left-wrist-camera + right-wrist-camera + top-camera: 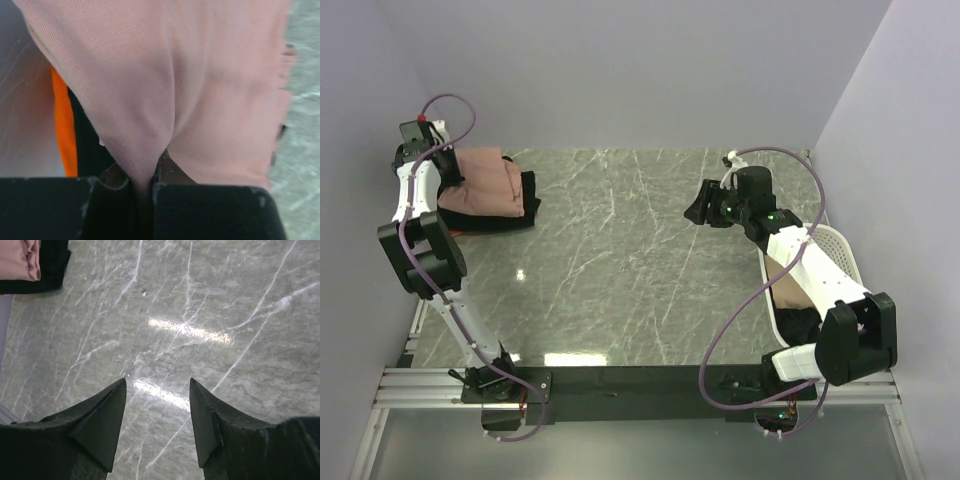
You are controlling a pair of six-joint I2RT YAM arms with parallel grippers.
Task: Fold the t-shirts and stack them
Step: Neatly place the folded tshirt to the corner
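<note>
pink tee [200, 90] — fold pinched between left fingers [215, 210], stacked

t-shirts [485, 187] — stacked far left on table [620, 260] | basket [840, 250] — table's right edge

Bright, even light from above, white glare streaks on the tabletop [260, 390], left wrist close-up a bit soft.

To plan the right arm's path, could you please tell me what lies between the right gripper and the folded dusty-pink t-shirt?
Only bare grey marble-patterned tabletop lies between the right gripper and the dusty-pink cloth t-shirt; the top external view shows this.
</note>
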